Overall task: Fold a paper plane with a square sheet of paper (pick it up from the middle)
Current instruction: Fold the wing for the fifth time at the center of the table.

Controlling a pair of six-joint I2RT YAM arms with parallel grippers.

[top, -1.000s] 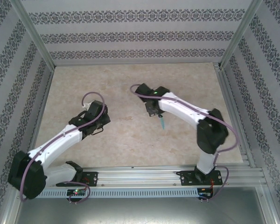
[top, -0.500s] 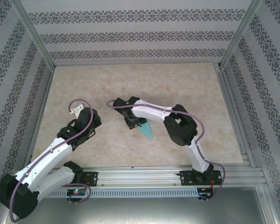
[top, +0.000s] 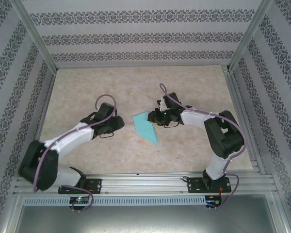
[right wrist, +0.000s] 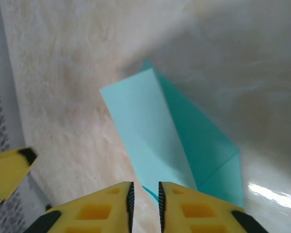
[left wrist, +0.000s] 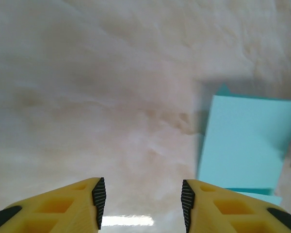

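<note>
While both arms are bent inward over the table, the paper plane is seen lying flat on the marbled beige surface near the middle, between the two grippers. Its turquoise layers are folded into a wedge, with the sharp point turned toward the near edge and the broad end toward the back. In the right wrist view, a paler upper flap of the paper plane is set over a darker layer.

The right gripper is held at the plane's broad end. Its yellow jaws are drawn almost together, with a narrow slit left between them, and nothing is seen clamped in the right gripper. Whether the tips touch the sheet cannot be told.

The left gripper is poised just beside the plane's other side. Its jaws are parted about halfway and are empty in the left gripper, with bare table between them and the paper plane ahead to the right.

The scene is enclosed by patterned walls and an aluminium frame.
</note>
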